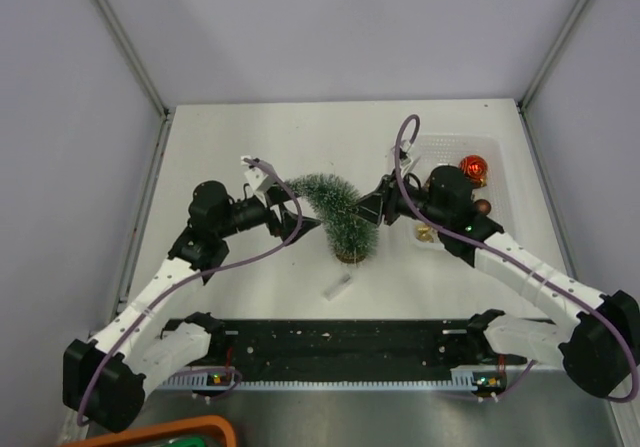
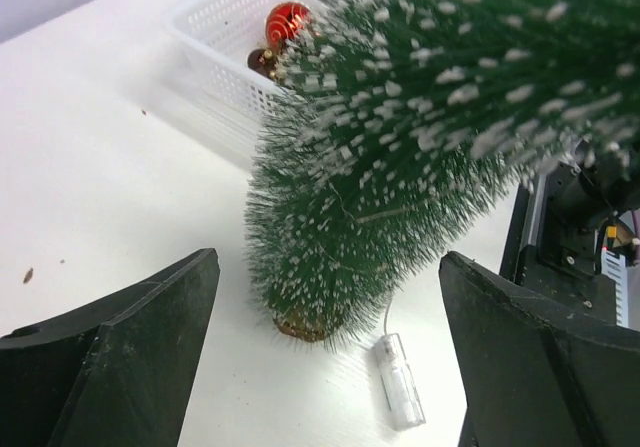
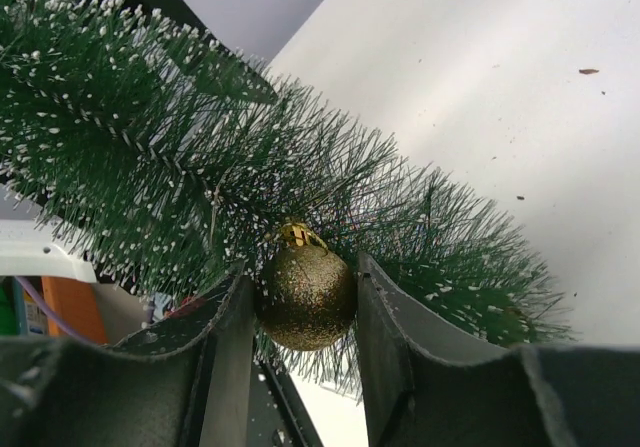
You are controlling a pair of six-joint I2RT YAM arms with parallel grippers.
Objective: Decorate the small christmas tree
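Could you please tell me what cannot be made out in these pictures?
- Right wrist view: whether the gold glitter ball ornament in the right pincer has hooked onto the bendy green bottle-brush christmas tree; bristles hide its loop.
- Left wrist view: the tree's upper part, blurred and cut off by the top and right edges.
- Top view: part of the white plastic basket and its contents, covered by the right arm.

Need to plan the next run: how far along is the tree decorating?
Done: no bauble visibly hangs on the small christmas tree yet. In hand: the right gripper holds a gold bauble against its bristles; the left gripper is open near the bent top. Left: a red bauble and a brown bauble wait in the basket.
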